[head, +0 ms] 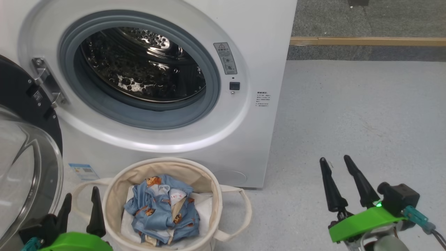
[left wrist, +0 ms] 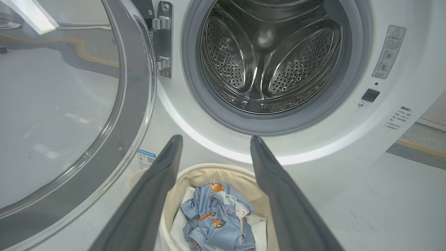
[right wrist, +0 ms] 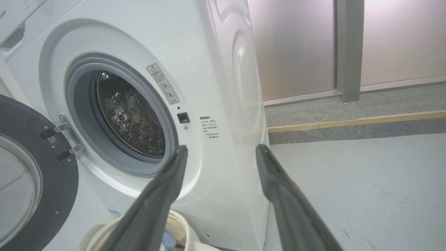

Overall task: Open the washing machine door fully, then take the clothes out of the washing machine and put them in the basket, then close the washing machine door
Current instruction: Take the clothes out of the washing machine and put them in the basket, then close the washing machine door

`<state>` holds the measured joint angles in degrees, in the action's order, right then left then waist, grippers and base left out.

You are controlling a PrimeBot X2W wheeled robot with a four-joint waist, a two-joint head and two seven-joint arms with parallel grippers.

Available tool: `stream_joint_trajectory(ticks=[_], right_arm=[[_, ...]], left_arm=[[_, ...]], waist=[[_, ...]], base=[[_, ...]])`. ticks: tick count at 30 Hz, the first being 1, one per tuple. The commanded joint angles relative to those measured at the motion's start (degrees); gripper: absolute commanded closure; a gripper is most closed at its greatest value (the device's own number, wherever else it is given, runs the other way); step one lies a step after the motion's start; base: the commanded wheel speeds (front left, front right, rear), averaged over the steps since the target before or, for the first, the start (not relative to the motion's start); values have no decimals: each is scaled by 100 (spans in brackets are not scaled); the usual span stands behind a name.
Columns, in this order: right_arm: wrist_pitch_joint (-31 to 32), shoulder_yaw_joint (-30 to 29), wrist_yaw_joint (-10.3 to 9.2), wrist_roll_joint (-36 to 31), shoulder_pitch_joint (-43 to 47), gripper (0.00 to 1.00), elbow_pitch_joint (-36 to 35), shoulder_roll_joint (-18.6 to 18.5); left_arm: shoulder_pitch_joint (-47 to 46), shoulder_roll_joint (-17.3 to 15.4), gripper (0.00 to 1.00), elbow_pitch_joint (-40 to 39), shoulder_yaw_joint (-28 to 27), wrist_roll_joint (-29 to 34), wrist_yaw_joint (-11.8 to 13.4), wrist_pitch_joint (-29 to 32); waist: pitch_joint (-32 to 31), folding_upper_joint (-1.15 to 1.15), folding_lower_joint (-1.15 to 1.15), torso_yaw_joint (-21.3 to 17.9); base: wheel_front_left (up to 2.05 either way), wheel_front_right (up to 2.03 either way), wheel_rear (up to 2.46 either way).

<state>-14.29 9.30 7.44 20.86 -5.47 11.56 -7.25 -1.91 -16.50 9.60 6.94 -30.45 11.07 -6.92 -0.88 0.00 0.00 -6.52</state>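
Observation:
The white washing machine (head: 258,35) stands with its steel drum (head: 146,66) showing nothing inside. Its washing machine door (head: 21,94), a black ring around clear glass, is swung wide open to the left on its hinge (head: 45,82). In front stands the cream basket (head: 216,195), with the light blue bear-print clothes (head: 156,209) crumpled inside it. My left gripper (head: 81,193) is open, just left of the basket and beside the door glass. My right gripper (head: 334,159) is open over bare floor, well right of the machine. In the left wrist view the open left gripper (left wrist: 216,138) points at the basket (left wrist: 209,169), the clothes (left wrist: 217,216) and the drum (left wrist: 268,59).
A white folded sheet (head: 204,202) lies under the clothes. Grey floor (head: 348,115) spreads to the machine's right, bounded at the back by a wooden strip (head: 366,41). The right wrist view has the open right gripper (right wrist: 222,147), the machine's front corner (right wrist: 226,104) and a metal wall panel (right wrist: 296,45).

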Motion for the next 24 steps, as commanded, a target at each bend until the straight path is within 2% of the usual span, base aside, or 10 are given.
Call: stream_joint_trajectory(ticks=[1,24], right_arm=[[-71,54,5,14,-155,0,-196,-50],[-71,-24,5,-28,-126,0,-258,-52]], left_arm=[[-261,-179,0,-203,-186,42,2,-7],[-310,-341,0,-221,-95,196,120,-80]], waist=[[-5,0,0,10],[16,0,0,26]], base=[[0,0,0],[0,0,0]])
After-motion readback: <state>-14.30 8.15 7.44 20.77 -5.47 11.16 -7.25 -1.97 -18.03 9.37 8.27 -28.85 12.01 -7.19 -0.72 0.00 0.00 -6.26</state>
